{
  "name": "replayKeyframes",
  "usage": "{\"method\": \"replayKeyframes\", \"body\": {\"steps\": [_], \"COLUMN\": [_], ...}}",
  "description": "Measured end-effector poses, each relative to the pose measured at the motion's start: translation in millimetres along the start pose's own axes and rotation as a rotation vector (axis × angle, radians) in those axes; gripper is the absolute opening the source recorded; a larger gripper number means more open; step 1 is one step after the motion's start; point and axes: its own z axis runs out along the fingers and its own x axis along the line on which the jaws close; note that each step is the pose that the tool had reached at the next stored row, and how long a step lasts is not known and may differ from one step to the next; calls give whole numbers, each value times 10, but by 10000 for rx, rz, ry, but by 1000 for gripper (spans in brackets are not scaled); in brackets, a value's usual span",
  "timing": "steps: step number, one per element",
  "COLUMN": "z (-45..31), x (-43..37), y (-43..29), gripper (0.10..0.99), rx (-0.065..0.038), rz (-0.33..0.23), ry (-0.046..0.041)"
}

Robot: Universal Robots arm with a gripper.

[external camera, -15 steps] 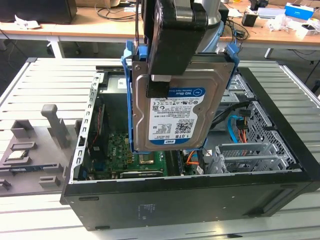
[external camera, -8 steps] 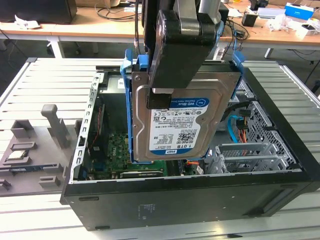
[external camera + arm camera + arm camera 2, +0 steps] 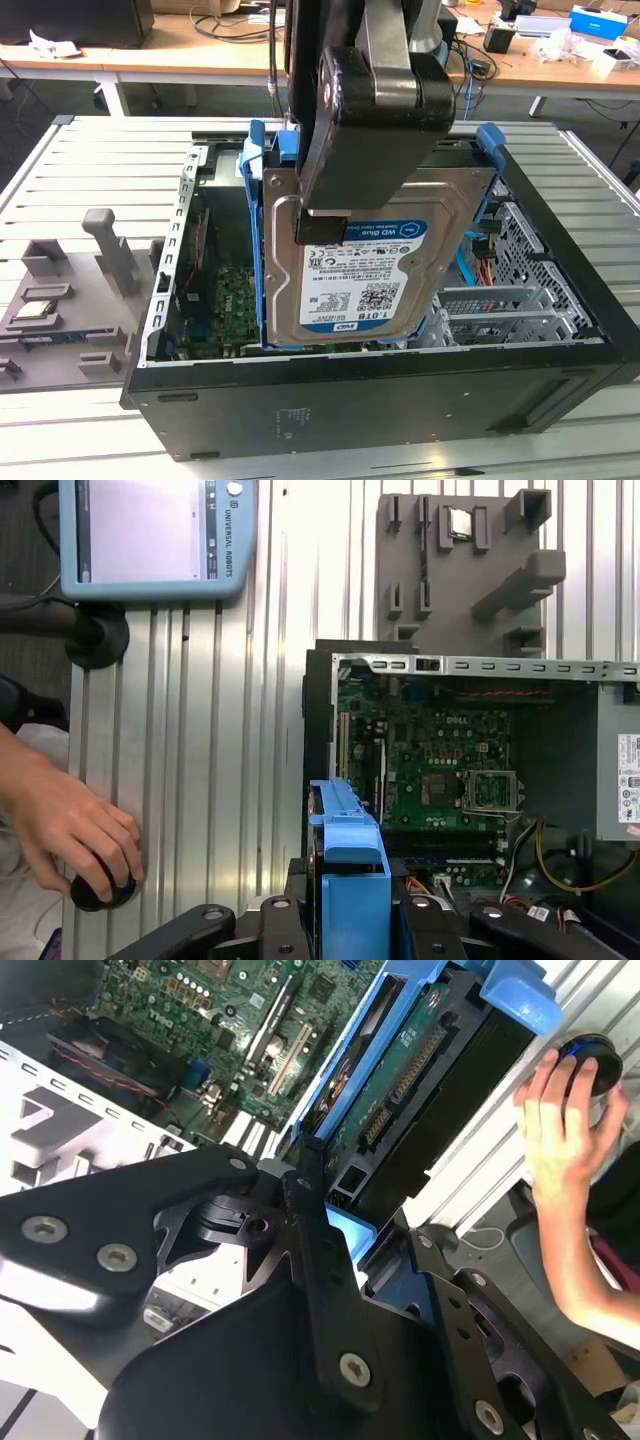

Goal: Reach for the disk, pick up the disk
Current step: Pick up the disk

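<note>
Above open computer case (image 3: 400, 400): gripper (image 3: 322, 215) jaws clamped on disk (image 3: 385, 260), held upright.

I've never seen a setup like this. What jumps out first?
The silver disk, held upright above the open computer case, with the black end effector pressed against its labelled face. Beside the case in the first wrist view, a person's hand rests on a round black knob on the slatted metal table.

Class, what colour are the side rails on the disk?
Blue, clearest in the exterior view, framing the silver disk.
</note>
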Motion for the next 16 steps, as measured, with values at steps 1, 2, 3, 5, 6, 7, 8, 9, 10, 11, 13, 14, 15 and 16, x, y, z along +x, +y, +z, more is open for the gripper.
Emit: {"method": "replayKeyframes", "body": {"steps": [1, 2, 3, 5, 6, 7, 8, 9, 10, 11, 13, 14, 15, 16], "z": [-1, -1, -1, -1, -1, -1, -1, -1, -2, -2, -2, -3, -3, -3], "x": [25, 40, 44, 46, 46, 46, 46, 42, 35, 26, 13, 5, -1, -7], "y": [0, 1, 2, 1, 1, 1, 0, -4, -14, -25, -43, -53, -62, -70], "gripper": [369, 369, 369, 369, 369, 369, 369, 369, 369, 369, 369, 369, 369, 369], "rx": [0, 0, 0, 0, 0, 0, 0, 0, 0, 0, 0, 0, 0, 0], "rz": [0, 0, 1, 1, 0, 0, 0, -1, -2, 0, 0, 0, 0, 0], "ry": [0, 1, 1, 0, 0, 1, 0, -1, 1, 0, -1, 1, 0, 1]}}
